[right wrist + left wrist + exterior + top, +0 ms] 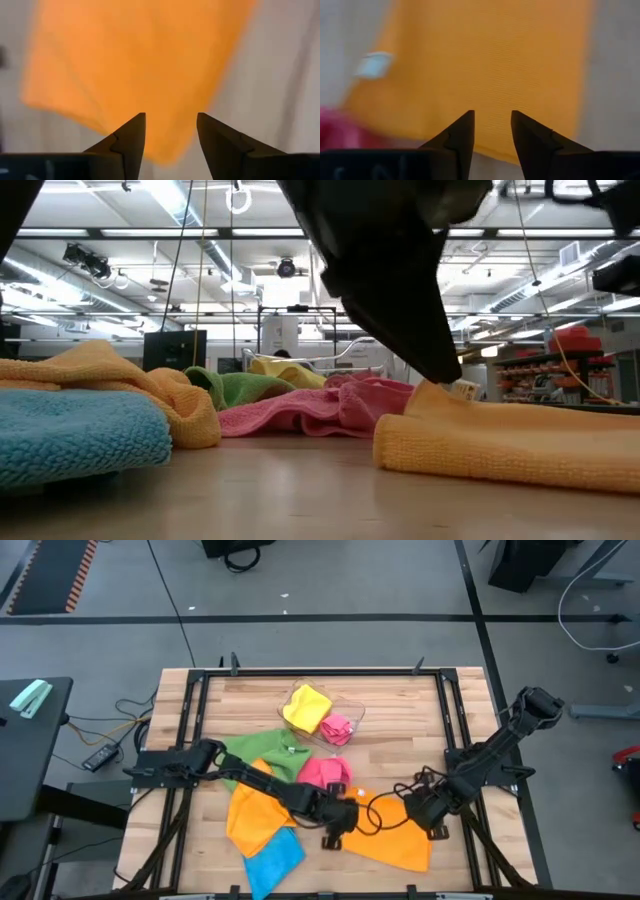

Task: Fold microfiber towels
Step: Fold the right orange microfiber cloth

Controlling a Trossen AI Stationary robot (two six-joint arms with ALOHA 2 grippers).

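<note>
While both dark arms reach in over the near half of the wooden slatted table [400,710], a folded orange microfiber towel [395,840] lies flat on the boards between them, near the front edge. Left gripper [338,832] hovers over this towel's left end, its two dark fingers [462,135] parted with nothing between them and the orange weave showing through the gap. Right gripper [428,820] hangs over the towel's right end, fingers [132,135] likewise spread apart and empty. A second, crumpled orange towel [255,815] sits to the left, with a bright blue soft towel [272,860] touching its near side. Behind these lie a rumpled green towel [262,748] and a pink towel [325,772], close together. Farther back, a clear plastic tray [355,712] holds a yellow towel [306,707] beside another pink cloth [338,728].
</note>
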